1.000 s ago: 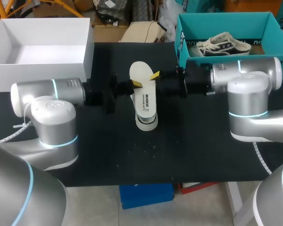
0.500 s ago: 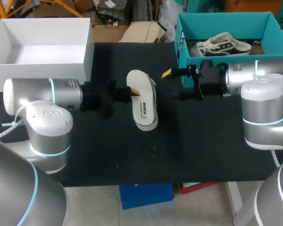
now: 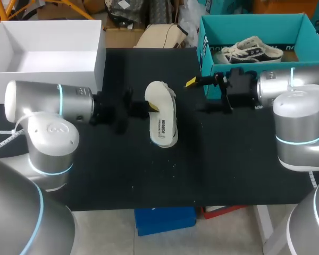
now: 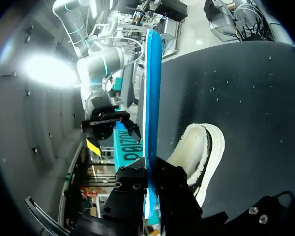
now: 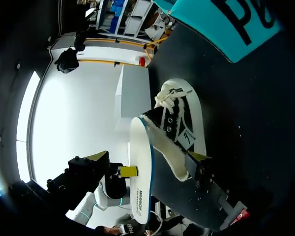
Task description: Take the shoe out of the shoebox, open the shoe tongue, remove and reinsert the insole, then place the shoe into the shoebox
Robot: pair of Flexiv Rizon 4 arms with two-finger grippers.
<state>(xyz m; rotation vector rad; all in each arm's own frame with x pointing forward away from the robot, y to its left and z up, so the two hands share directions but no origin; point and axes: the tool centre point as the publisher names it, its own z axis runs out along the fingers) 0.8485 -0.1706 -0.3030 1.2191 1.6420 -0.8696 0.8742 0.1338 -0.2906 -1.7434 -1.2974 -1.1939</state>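
The shoe (image 5: 179, 129) stands upright on the black tabletop (image 3: 228, 159). It is well apart from the teal shoebox (image 3: 204, 42), off that box's near corner towards the left arm's side. In the right wrist view its black upper and white laces face the camera, and the white sole is turned away.

A white open box (image 3: 98, 64) sits at the far edge of the tabletop, well away from the teal shoebox on the left arm's side. The teal shoebox stands at the far right and holds a second shoe (image 3: 252, 49) with white laces.

The left arm comes in low over the tabletop, pointing towards the teal shoebox. The right arm lies along that box's near wall.

The left hand (image 3: 151, 107) is clamped on the long edge of the insole (image 3: 159, 121). In the left wrist view its dark fingers press the blue underside and the white top from both sides. The insole is held roughly flat, white printed face up, above the shoe. I cannot tell whether it touches the shoe's opening.

The right hand (image 3: 195, 96) hangs just beside the teal shoebox's near corner, between that box and the shoe. Its fingers are spread wide with nothing between them, and it is clear of the shoe.
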